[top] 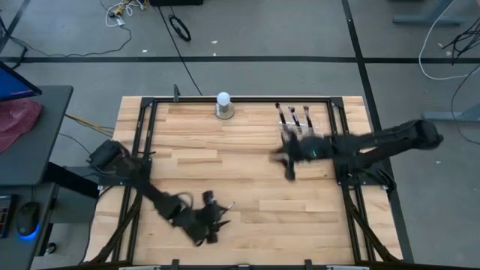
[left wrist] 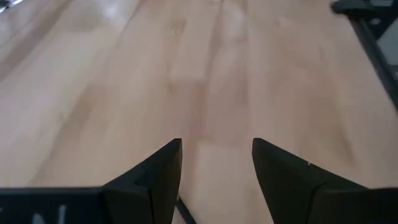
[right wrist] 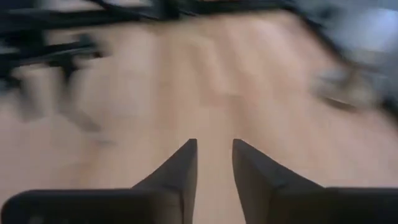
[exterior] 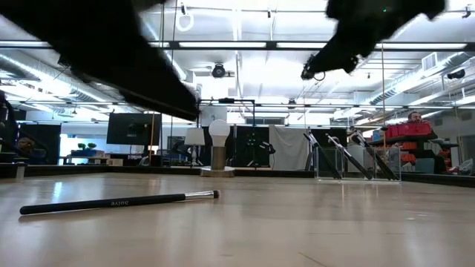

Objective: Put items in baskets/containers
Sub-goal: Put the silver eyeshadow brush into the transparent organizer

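One dark-handled makeup brush (exterior: 111, 202) lies flat on the wood near the table's near edge, with its pale bristle tip pointing right. My left gripper (top: 213, 220) (left wrist: 216, 155) hovers open above it. A thin dark end of the brush (left wrist: 183, 213) shows between the fingers, untouched. The clear holder (exterior: 357, 172) (top: 304, 132) stands at the far right. Three brushes (top: 293, 116) lean in it, tips up. My right gripper (top: 288, 163) (right wrist: 215, 152) hangs in the air just on the near side of the holder, narrowly open and empty.
A white ball on a round grey base (top: 223, 105) (exterior: 219, 148) stands at the far edge, middle. Black frame rails (top: 142, 142) run along the table's left and right sides. Bare wood lies between the two grippers.
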You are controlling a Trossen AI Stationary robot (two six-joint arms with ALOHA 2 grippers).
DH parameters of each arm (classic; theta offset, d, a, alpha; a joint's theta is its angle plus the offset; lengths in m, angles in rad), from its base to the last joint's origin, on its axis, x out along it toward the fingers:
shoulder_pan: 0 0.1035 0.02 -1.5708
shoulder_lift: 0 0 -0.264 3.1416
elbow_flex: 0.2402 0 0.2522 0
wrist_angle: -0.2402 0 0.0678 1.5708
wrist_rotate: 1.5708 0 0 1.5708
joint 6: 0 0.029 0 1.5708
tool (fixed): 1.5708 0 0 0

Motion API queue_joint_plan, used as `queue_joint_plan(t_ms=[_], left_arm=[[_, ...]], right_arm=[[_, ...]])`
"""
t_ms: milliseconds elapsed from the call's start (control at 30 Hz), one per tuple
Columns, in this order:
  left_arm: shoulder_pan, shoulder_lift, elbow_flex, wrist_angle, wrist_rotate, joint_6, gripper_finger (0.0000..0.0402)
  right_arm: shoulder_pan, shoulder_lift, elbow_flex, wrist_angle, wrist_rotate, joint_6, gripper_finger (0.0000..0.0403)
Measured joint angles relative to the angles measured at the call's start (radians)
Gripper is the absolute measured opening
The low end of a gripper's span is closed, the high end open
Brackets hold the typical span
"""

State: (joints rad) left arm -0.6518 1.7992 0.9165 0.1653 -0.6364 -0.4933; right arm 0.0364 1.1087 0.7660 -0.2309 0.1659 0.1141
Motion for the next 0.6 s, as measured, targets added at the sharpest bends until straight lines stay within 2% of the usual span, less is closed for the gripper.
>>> queue_joint_plan(t_ms=[167, 267, 333, 467, 600], left_arm=[[-0.153, 0.019, 0.000, -0.135, -0.180, -0.186, 0.0201], [-0.195, 0.066, 0.000, -0.173, -0.262, -0.289, 0.0201], [-0.202, 0.104, 0.000, -0.169, -0.278, -0.350, 0.0201], [-0.192, 0.180, 0.000, -0.169, -0.261, -0.448, 0.0201], [-0.184, 0.223, 0.003, -0.160, -0.293, -0.474, 0.0200]], right_arm=[[0.274, 0.000, -0.259, 0.492, 0.005, 0.020, 0.0082], [0.386, 0.051, -0.386, 0.779, 0.056, 0.022, 0.0072], [0.439, 0.091, -0.440, 0.922, 0.116, 0.048, 0.0066], [0.504, 0.175, -0.478, 1.049, 0.225, 0.102, 0.0057], [0.522, 0.251, -0.478, 1.108, 0.266, 0.134, 0.0052]])
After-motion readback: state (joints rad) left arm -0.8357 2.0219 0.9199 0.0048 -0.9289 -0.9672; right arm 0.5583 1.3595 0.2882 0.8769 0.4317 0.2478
